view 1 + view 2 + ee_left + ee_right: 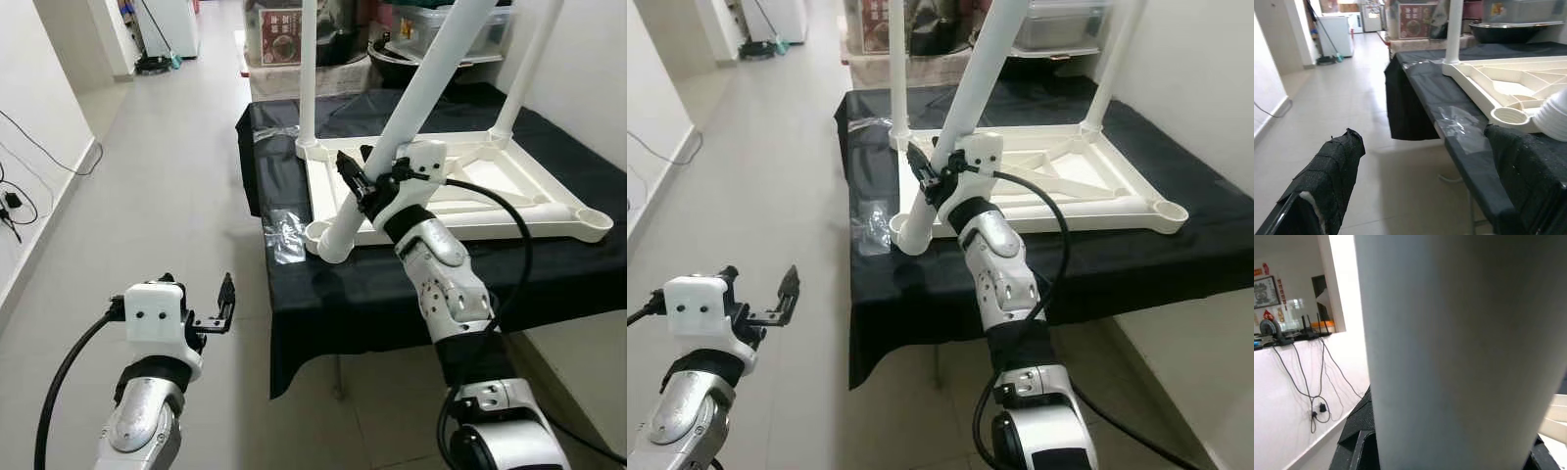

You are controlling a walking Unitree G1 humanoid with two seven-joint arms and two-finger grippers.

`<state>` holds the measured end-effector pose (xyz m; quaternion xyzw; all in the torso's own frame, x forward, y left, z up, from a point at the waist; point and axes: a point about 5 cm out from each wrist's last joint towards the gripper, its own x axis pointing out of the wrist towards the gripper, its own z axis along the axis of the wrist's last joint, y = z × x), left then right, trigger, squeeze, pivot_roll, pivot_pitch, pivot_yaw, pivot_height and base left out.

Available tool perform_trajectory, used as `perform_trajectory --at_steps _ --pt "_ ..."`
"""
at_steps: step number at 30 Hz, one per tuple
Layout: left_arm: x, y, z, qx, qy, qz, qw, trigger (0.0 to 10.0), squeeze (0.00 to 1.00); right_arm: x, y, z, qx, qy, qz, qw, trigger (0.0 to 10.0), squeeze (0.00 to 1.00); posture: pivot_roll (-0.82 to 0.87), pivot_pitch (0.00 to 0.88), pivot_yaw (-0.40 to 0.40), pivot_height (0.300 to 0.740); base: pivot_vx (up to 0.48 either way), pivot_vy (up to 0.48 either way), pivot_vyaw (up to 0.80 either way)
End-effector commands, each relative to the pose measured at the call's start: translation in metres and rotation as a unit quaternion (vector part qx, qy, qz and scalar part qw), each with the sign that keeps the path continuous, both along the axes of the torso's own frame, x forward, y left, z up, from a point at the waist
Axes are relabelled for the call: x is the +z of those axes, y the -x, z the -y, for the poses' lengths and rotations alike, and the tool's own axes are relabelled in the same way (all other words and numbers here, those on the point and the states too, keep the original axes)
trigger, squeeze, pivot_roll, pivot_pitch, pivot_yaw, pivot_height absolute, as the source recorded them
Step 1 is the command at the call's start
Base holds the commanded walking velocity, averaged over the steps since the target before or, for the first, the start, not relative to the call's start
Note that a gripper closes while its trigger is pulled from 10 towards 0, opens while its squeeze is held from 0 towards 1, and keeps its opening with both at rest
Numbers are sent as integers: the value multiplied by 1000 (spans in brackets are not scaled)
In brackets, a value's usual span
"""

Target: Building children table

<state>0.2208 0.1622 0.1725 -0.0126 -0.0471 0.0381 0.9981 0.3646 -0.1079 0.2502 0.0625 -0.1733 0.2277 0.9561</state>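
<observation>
Holding a white table leg (411,108) clamped between its black fingers, the right gripper (361,182) keeps it tilted, its lower end just beside the empty socket (318,233) at the near left corner of the upturned children's table (509,196), which lies on the black cloth (411,284). The step in hand seems to be fitting this leg. Next, the leg probably needs to be stood upright over the socket and screwed in. The left gripper (223,304) hangs over the floor (157,186), fingers apart.
</observation>
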Motion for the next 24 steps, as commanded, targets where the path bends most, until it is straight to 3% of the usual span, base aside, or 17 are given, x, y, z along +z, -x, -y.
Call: perform_trajectory --at_steps 1,13,22,24 --pt "4 1 -2 13 -6 11 1000 10000 0 3 3 -3 -1 6 15 1000 10000 0 -36 49 -5 740 0 0 0" --pt "10 -2 -2 26 -20 23 999 10000 0 2 7 -8 -8 13 22 1000 10000 0 1 57 5 740 0 0 0" --pt "10 -2 -1 33 -21 24 999 10000 0 6 6 -9 -9 9 23 1000 10000 0 10 72 -9 740 295 0 0" --pt "10 -2 -1 33 -23 24 999 10000 0 18 4 -9 -9 -4 33 999 10000 0 10 72 -9 740 311 0 0"
